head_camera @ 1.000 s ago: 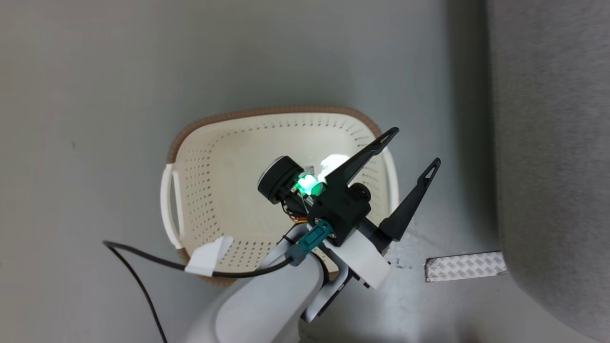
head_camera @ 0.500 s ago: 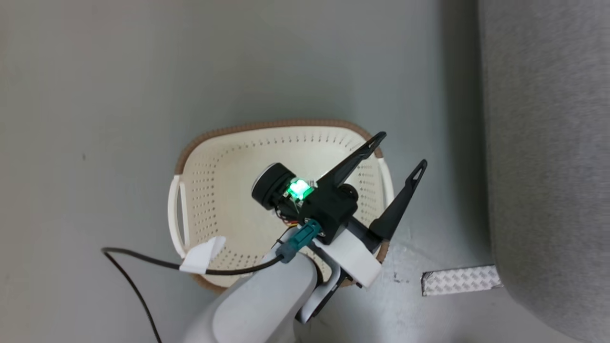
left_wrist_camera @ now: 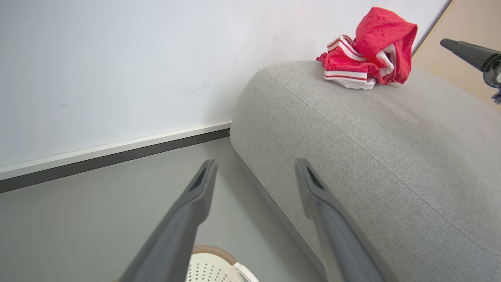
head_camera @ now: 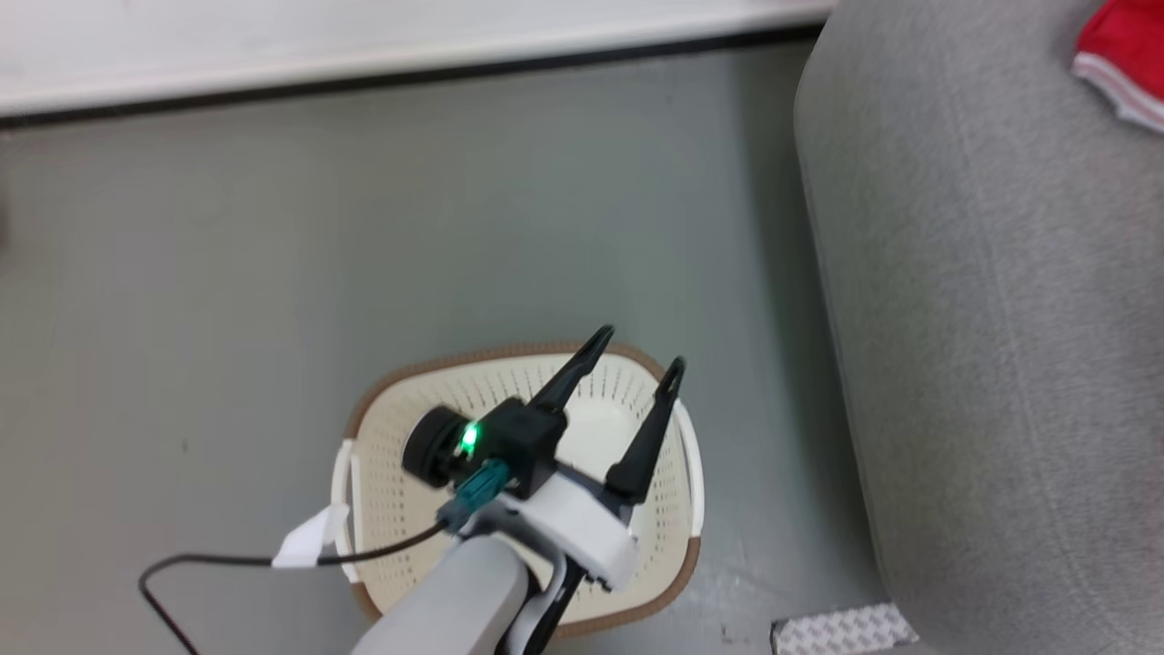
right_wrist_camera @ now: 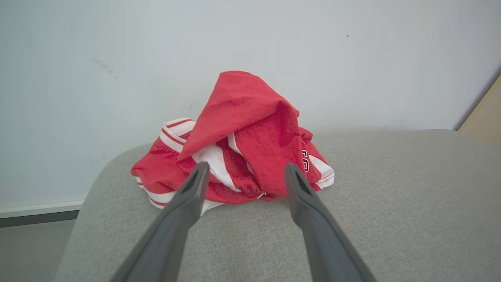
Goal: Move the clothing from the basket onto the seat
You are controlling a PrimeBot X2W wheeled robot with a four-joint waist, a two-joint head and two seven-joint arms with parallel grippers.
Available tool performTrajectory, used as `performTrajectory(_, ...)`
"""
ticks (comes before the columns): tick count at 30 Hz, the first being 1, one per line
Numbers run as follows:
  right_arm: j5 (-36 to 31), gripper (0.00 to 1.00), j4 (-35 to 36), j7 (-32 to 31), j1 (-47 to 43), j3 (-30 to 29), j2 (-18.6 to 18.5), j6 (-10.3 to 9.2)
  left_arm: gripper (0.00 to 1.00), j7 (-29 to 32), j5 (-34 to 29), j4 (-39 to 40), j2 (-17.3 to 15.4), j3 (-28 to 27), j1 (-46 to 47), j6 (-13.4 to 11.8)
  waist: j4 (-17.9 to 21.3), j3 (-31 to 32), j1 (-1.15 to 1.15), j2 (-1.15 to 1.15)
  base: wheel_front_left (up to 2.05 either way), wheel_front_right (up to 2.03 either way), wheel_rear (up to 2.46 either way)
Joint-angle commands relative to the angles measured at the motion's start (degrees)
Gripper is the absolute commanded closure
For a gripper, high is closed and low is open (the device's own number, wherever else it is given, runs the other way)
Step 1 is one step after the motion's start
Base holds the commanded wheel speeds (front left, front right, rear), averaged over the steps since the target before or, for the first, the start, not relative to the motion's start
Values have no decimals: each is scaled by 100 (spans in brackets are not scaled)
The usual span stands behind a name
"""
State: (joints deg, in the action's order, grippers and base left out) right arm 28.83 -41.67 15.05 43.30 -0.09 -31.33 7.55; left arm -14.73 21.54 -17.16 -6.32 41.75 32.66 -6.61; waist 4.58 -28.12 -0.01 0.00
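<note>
Clothing [right_wrist_camera: 242, 129] position? — mk
Crumpled red-and-white heap on the seat [right_wrist_camera: 391, 196], at the end by the wall [right_wrist_camera: 117, 58]. Striped trim and a bit of black lettering visible. — jo
Both pieces? — mk
Can't separate them, it's one pile. — jo
Right gripper [right_wrist_camera: 245, 164]? — mk
Fingers spread wide, gripping nothing. Over the seat cushion, pointed at the heap; right wrist view frames the heap between the tips. — jo
Left gripper [head_camera: 641, 348]? — mk
Also spread wide, nothing in it. Head view puts it above the basket [head_camera: 391, 509], tips over the far rim. — jo
Basket location? — mk
On the grey floor [head_camera: 273, 273], upright, beside the seat with a strip of floor between them. Well apart from the clothing. — jo
</note>
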Motion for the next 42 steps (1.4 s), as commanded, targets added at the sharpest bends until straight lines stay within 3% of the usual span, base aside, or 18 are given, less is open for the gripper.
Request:
performTrajectory(1, -82, 0, 293, 15, -445, -129, 78, -13, 0, -38, 83, -19, -83, -88, -238, -47, 18, 591, 1, 0, 0, 0, 0)
performTrajectory(7, -577, 0, 1332, 7, -1764, -455, 483, -13, 0, -45, 275, 58, -346, -561, -880, -239, -129, 1289, 1, 0, 0, 0, 0)
performTrajectory(12, -1032, 0, 2037, 6, -2635, -562, 1113, -13, 0, -40, 301, 94, -527, -1073, -1478, -428, -237, 1743, 1, 0, 0, 0, 0)
performTrajectory(19, -1247, 0, 2560, 6, -3456, -586, 1851, -13, 0, -40, 233, 16, -476, -1656, -2154, -492, -468, 2177, 1, 0, 0, 0, 0)
performTrajectory(25, -1512, 0, 2851, 6, -4124, -654, 2348, -13, 0, -41, 144, -53, -355, -2098, -2658, -76, -662, 2503, 1, 0, 0, 0, 0)
performTrajectory(33, -1814, 0, 2890, 7, -4696, -527, 2693, -13, 0, -41, -209, -110, -266, -2700, -3149, 376, -731, 2803, 1, 0, 0, 0, 0)
performTrajectory(42, -2012, 0, 2722, 7, -4974, -363, 2822, -13, 0, -41, -616, -260, -107, -3359, -3423, 719, -711, 2934, 1, 0, 0, 0, 0)
